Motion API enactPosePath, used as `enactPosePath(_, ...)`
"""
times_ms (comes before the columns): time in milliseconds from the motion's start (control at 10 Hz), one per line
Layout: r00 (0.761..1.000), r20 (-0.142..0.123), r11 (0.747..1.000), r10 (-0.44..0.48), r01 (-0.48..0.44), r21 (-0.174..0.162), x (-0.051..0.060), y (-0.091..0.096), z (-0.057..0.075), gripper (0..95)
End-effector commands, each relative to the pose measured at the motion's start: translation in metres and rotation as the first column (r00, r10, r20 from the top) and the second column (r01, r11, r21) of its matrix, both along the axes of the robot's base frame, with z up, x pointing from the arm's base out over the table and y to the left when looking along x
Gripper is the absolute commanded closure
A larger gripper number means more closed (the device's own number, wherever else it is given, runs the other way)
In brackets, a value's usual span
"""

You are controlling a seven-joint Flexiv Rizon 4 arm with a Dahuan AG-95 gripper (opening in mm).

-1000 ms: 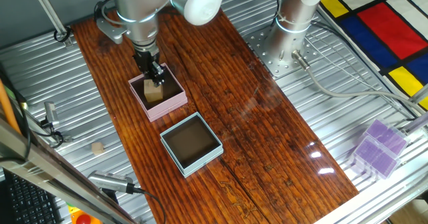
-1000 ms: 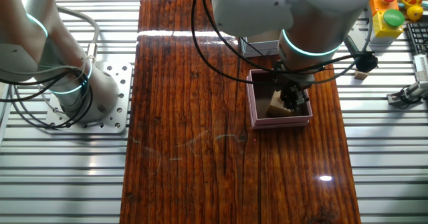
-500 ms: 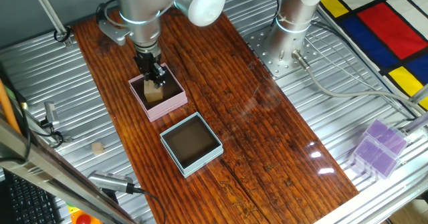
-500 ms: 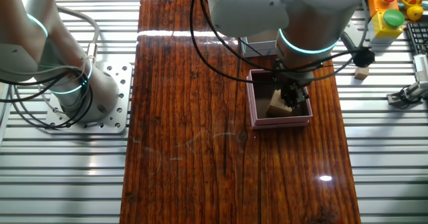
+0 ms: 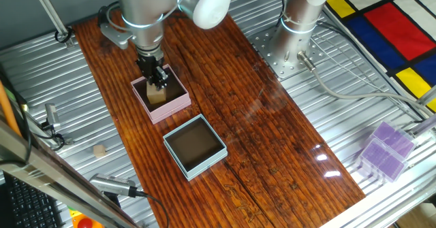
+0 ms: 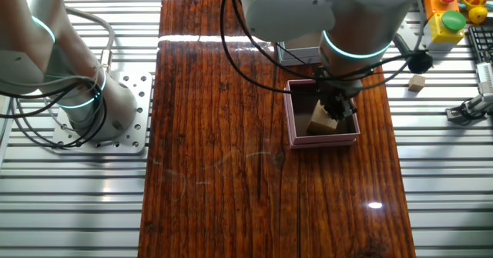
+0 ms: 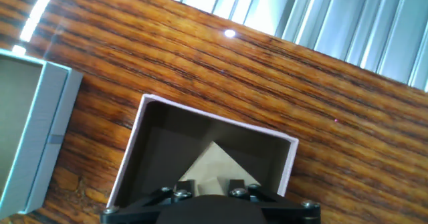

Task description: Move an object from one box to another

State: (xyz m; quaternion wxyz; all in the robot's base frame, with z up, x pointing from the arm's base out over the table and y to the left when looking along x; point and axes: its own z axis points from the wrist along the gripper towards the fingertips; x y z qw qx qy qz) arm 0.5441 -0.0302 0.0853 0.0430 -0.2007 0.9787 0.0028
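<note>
cube directly under gripper

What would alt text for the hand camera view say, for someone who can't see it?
Looking down past the gripper, a tan wooden cube sits inside a pink box on a dark wooden table. A light blue box shows at left.

Two opposed overhead views, one close hand view; shared: pink box.

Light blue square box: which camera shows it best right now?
One fixed view: the whole light blue square box and its bare dark brown inside are unobstructed. The hand view catches only part of it at its left edge. The other fixed view shows just a sliver behind the arm.
</note>
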Motion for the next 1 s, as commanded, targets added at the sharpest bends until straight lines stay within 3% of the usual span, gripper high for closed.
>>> enactPosePath(100,1.0,-0.011,1.0,-0.002,0.002,-0.018,0.0,0.0,0.008,95.0)
enactPosePath(300,0.998,-0.028,0.999,-0.05,0.05,-0.003,0.0,0.001,0.023,95.0)
enactPosePath(400,0.992,-0.039,0.992,-0.124,0.124,0.008,-0.001,0.005,0.041,95.0)
enactPosePath(600,0.978,-0.056,0.979,-0.203,0.203,0.001,-0.003,0.033,0.059,95.0)
enactPosePath(900,0.959,-0.056,0.96,-0.278,0.278,-0.008,-0.008,0.078,0.064,95.0)
enactPosePath(1000,0.956,-0.055,0.958,-0.288,0.288,-0.006,-0.009,0.086,0.064,95.0)
